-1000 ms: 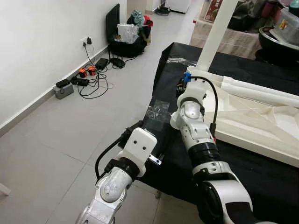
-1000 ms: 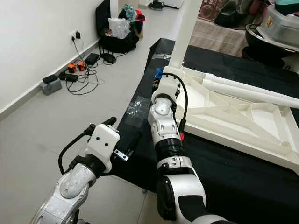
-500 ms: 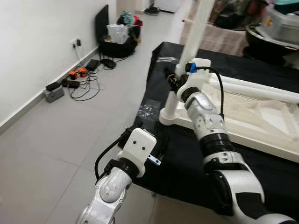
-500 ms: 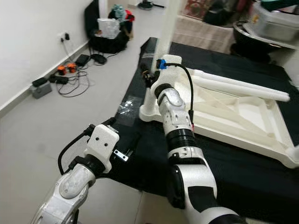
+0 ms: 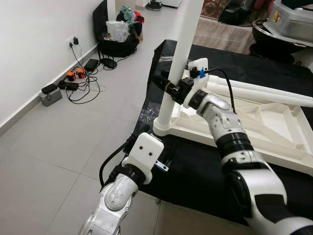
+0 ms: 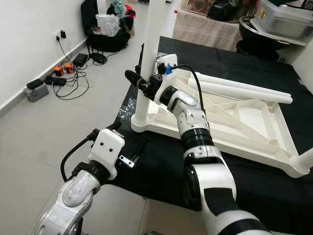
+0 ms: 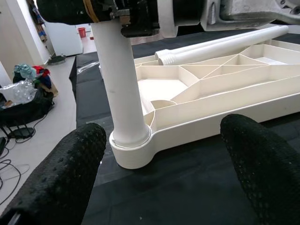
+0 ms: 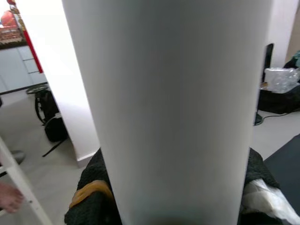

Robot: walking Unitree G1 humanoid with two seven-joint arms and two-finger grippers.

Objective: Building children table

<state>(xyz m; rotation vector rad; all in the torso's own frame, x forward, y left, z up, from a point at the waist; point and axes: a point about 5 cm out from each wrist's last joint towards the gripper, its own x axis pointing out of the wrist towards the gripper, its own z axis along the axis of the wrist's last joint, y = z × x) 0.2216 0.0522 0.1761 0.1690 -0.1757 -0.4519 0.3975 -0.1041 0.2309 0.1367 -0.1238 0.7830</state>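
The right gripper [image 5: 168,88] clamps the upright table leg [image 5: 177,63], steadying it in the inverted tabletop's [image 5: 254,122] corner socket. The left gripper [image 7: 164,154] hovers released nearby.

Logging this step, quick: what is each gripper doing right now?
Left gripper: open, holding nothing, by the table edge.
Right gripper: shut on the upright white table leg.

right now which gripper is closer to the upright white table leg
Right. The right gripper is clamped around the upright table leg, partway up it. The left gripper is open, lower down and short of the leg's base, at the near edge of the black table.
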